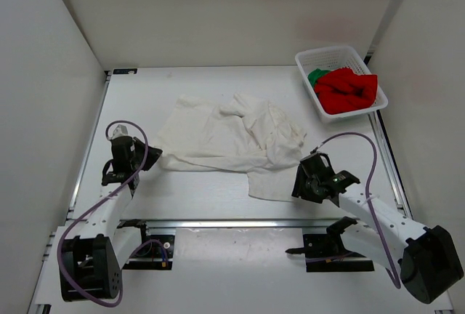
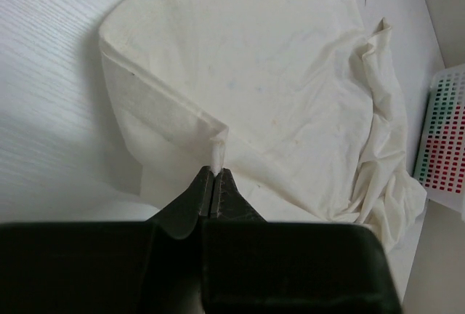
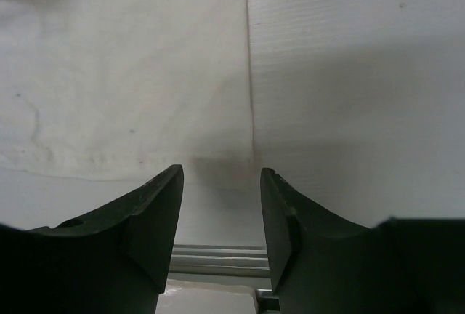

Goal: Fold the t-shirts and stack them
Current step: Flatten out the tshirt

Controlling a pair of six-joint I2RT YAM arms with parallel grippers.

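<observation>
A white t-shirt lies crumpled and partly spread across the middle of the table. My left gripper is at its left corner, shut on a pinched fold of the white cloth, which rises slightly from the table. My right gripper is open just off the shirt's near right corner. In the right wrist view its jaws stand apart with nothing between them, above the shirt's hem and side edge. A red t-shirt and a green one are bundled in the basket.
The white mesh basket stands at the far right corner, also at the right edge of the left wrist view. White walls enclose the table on three sides. A metal rail runs along the near edge between the arm bases.
</observation>
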